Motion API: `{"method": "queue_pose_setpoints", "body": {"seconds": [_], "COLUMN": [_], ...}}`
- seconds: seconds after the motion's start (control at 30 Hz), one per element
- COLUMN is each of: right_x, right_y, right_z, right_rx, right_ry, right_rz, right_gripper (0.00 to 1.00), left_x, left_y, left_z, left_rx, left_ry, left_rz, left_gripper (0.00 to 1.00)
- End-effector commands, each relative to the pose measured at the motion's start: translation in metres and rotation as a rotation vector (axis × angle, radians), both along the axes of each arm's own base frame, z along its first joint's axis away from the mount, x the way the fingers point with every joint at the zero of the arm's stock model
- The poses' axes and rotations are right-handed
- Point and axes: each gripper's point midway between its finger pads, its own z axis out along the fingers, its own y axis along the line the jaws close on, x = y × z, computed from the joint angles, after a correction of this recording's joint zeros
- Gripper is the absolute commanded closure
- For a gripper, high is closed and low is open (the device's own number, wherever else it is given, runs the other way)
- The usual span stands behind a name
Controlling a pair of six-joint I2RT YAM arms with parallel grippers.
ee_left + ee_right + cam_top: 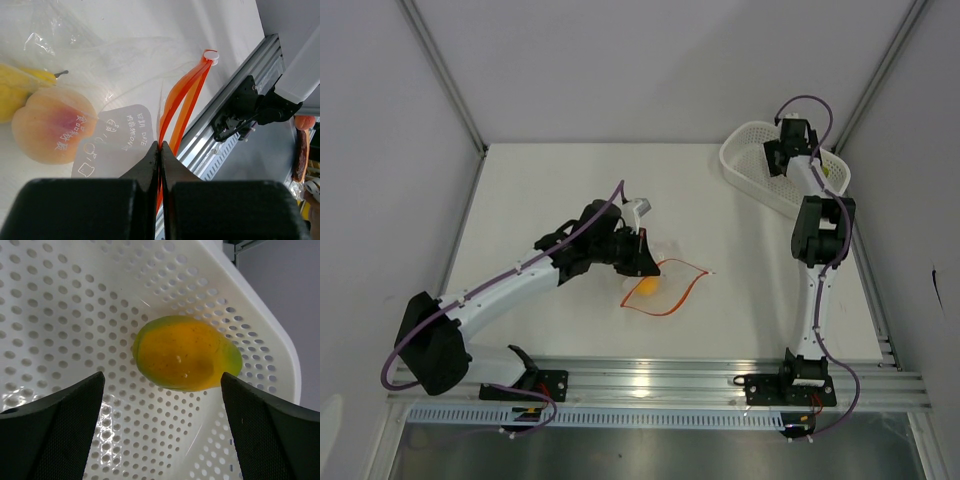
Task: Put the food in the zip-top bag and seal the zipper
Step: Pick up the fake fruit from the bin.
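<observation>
The left claw [160, 149] is pressed together on the middle of one side of the zipper [182, 97], so that the mouth of the bag [125, 55] is held open for loading. Beyond its tips, apparently inside the bag, a peach-toned fruit [50, 125] and a yellow fruit [12, 90] are lodged.

The right claw [161, 380] is spread wide, and a mango [185, 352] is framed just ahead of it in the basket [75, 300]. Little room is left on the side by the basket wall. Open bench [540, 190] is left between the claws.
</observation>
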Motion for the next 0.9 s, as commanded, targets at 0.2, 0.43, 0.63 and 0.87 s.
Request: {"method": "queue_pose_setpoints", "body": {"seconds": [0.2, 0.43, 0.63, 0.87], "right_x": [0.006, 0.01, 0.02, 0.028], "right_y": [-0.032, -0.046, -0.031, -0.011], "right_z": [-0.015, -0.025, -0.029, -0.033], "right_rx": [-0.134, -0.117, -0.055, 0.012], "right_ry": [0.031, 0.011, -0.007, -0.012], "right_rz": [-0.077, -0.117, -0.048, 0.038], "right_gripper": [0.0, 0.01, 0.01, 0.01], "left_x": [0.002, 0.006, 0.007, 0.008], "left_y": [-0.007, -0.012, -0.013, -0.015], "left_z": [0.008, 0.005, 0.0, -0.001], "left_rx": [-0.014, -0.013, -0.007, -0.009], "left_ry": [-0.014, -0.004, 0.013, 0.021], "left_rz": [-0.04, -0.044, -0.045, -0.043], "left_gripper": [0.99, 0.99, 0.99, 0.99]}}
